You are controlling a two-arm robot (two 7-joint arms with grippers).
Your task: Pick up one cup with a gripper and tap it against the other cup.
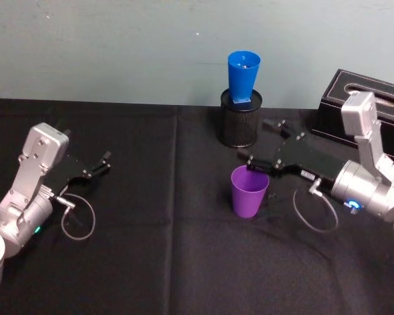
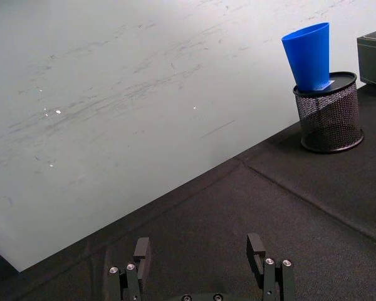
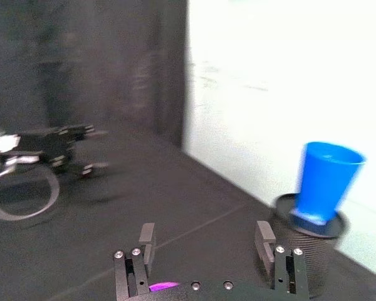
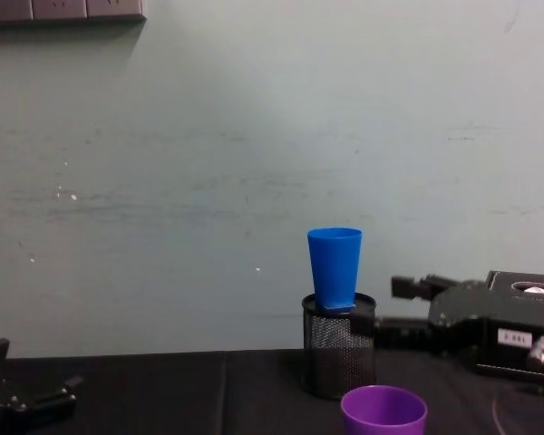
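Purple plastic, the one cup (image 1: 249, 191) stands upright on the black-clothed tabletop (image 1: 151, 262), nearest the robot and a little right of centre, its wide rim facing up. Just above and behind that rim hovers the right pincer (image 1: 257, 143), reaching in from the right on its silver arm with the glowing blue ring; its two black fingers (image 3: 146, 237) are spread wide with nothing between them, and a sliver of purple shows just beneath them in the right wrist view. Off at the left side of the tabletop the left pincer (image 1: 104, 162) rests low, its fingers likewise parted and empty. Farther back, near the pale wall, the blue cup (image 1: 243, 77) sits with its narrow base standing on the flat, closed top of a black wire-mesh pen holder (image 1: 240, 121). A black box (image 1: 364, 108) lies at the far right.
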